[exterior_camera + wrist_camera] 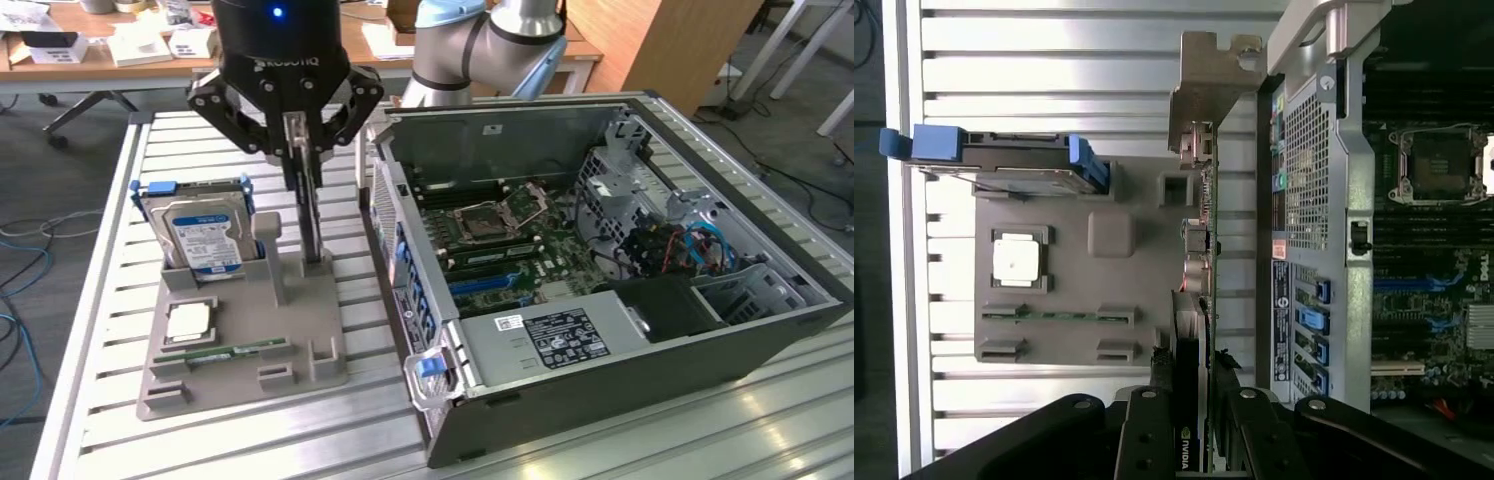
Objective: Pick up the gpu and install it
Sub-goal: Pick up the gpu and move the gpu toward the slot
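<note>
The gpu [311, 215] stands on edge in the grey holder tray [240, 385], a thin dark card whose lower end is at the tray's slot. My gripper [304, 150] hangs straight above it with its fingers pressed on both faces of the card's upper part. In the wrist view the gpu [1192, 300] is edge-on, running from between my gripper [1192, 375] fingers to its pale metal bracket [1209, 90]. The open computer case [601, 250] lies just to the exterior view's right, with the motherboard [514, 240] and its blue slot [487, 283] exposed.
On the tray sit a blue-labelled hard drive [207, 235] in a blue frame, a CPU [190, 320] and a green RAM stick [220, 353]. The case wall [1309, 180] is close beside the card. A slatted metal table [240, 440] carries everything; desks stand behind.
</note>
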Action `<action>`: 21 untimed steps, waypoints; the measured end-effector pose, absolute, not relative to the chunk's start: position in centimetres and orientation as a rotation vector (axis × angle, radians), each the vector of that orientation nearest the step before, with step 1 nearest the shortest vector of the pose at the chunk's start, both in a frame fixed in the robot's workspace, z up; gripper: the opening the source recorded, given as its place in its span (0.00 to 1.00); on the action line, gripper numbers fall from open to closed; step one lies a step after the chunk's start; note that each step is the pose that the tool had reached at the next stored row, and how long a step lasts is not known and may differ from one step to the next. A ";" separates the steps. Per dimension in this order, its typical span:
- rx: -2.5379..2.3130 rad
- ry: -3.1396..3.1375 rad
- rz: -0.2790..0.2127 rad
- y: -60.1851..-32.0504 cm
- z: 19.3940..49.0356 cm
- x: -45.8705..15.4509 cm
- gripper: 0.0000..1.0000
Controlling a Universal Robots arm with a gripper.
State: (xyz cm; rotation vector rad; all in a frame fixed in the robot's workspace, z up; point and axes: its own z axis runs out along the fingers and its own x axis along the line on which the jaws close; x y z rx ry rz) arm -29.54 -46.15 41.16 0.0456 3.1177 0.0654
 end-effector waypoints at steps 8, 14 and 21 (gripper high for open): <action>0.046 3.118 0.065 -46.1 42.8 -29.5 0.26; 0.046 3.118 0.066 -46.1 43.6 -29.5 0.26; 0.046 3.118 0.065 -46.2 44.5 -29.5 0.26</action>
